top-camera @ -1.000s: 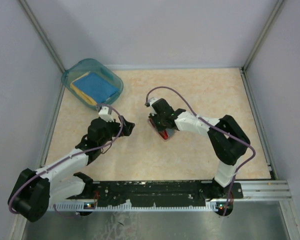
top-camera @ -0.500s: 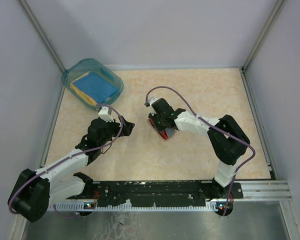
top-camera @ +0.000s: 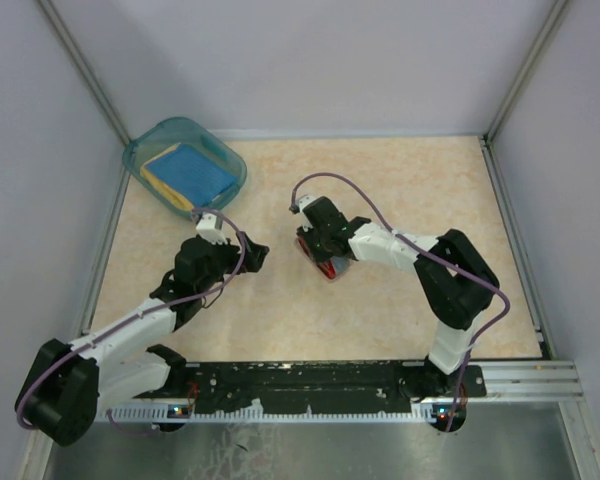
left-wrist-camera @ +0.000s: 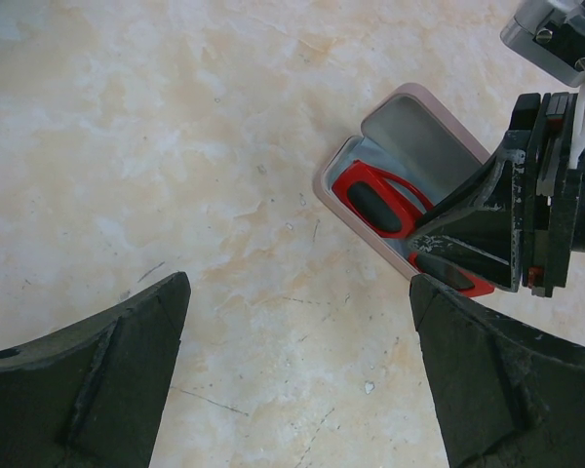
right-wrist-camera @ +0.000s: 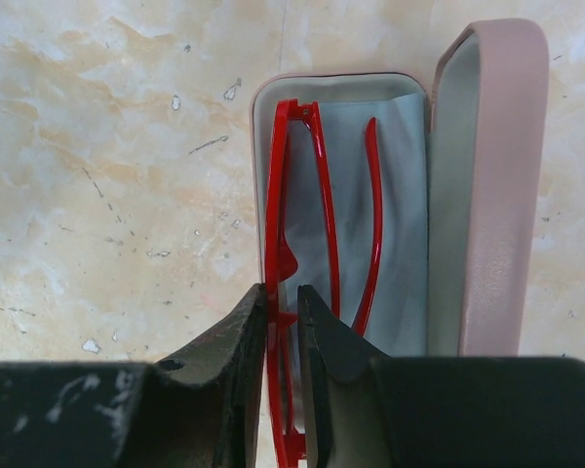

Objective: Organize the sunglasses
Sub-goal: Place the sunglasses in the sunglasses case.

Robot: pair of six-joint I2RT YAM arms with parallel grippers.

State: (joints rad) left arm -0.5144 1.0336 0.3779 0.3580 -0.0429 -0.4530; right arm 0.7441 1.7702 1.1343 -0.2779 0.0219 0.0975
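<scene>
The pink case (right-wrist-camera: 492, 185) lies open near the middle of the marbled beige worktop (top-camera: 430, 180), a little toward the near edge. Its lid stands up along one long side. Inside it are the sunglasses (left-wrist-camera: 382, 203), resting on a pale blue cloth (right-wrist-camera: 405, 195) that covers the bottom of the tray. Their red front runs along the wall of the case opposite the lid, and the two thin red arms are folded in over the cloth.

The right gripper (right-wrist-camera: 281, 317) hangs right over the case. Its two black fingers are drawn almost together, with the red front of the glasses pinched between them close to the nose bridge. From the right wrist camera I cannot tell whether the frame touches the cloth at that end or is held just off it.

The left gripper (top-camera: 256, 256) sits to the left of the case, apart from it. Its jaws are spread wide, with only bare worktop between them and the open case ahead.

In the far left corner sits a translucent teal bowl (top-camera: 140, 150), tilted against the wall, holding a folded blue pad (top-camera: 190, 170) over something yellow. It is well apart from the right gripper.
</scene>
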